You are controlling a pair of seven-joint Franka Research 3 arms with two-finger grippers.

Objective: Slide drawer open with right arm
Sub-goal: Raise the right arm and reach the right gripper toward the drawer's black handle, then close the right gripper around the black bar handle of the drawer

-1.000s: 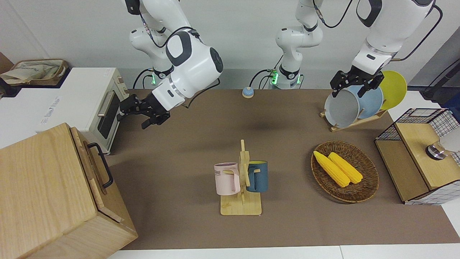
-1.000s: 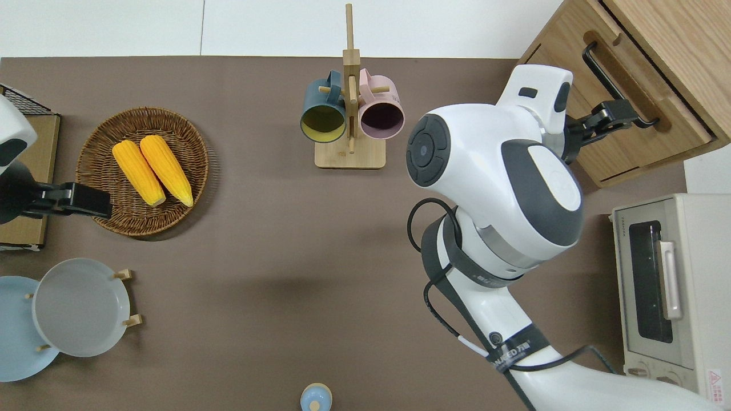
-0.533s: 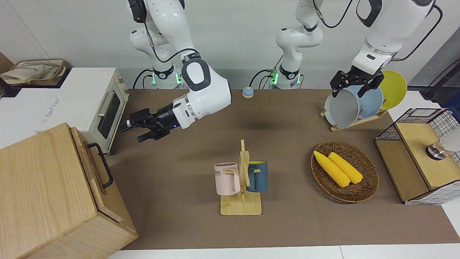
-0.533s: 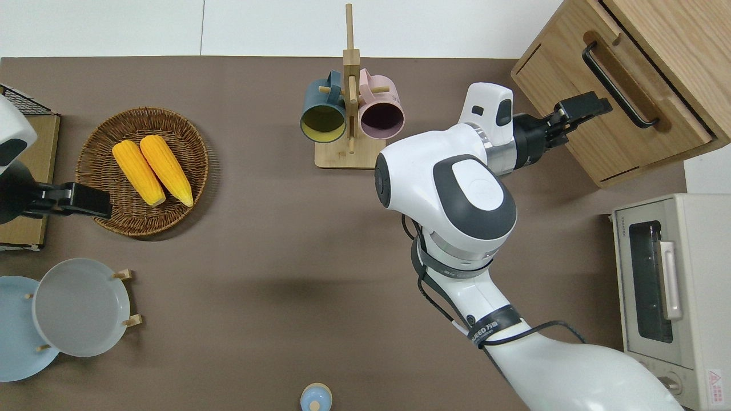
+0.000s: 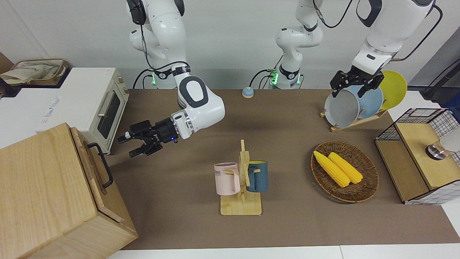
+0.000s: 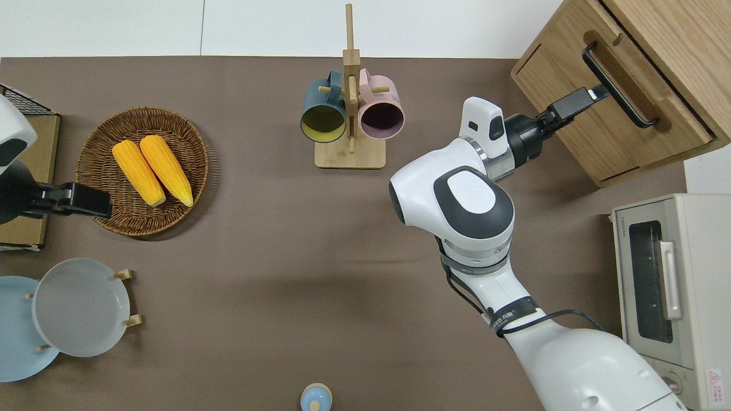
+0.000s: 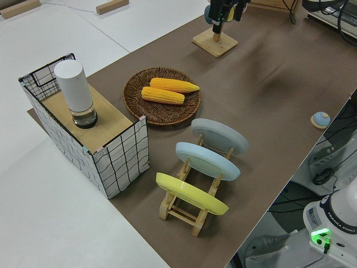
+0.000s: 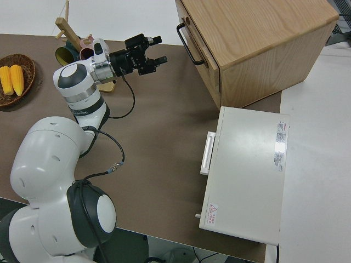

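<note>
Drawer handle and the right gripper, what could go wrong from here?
The right gripper is open and near the drawer's black handle but not around it yet; it may close beside the bar. The cabinet sits at an angle to the table edge, so a pull off the drawer's line could jam it.

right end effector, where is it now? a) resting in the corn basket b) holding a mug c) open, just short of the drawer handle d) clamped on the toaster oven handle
c: the right end effector is open and aimed at the drawer handle, with a gap between them in the front and right side views, and nothing between its fingers.
</note>
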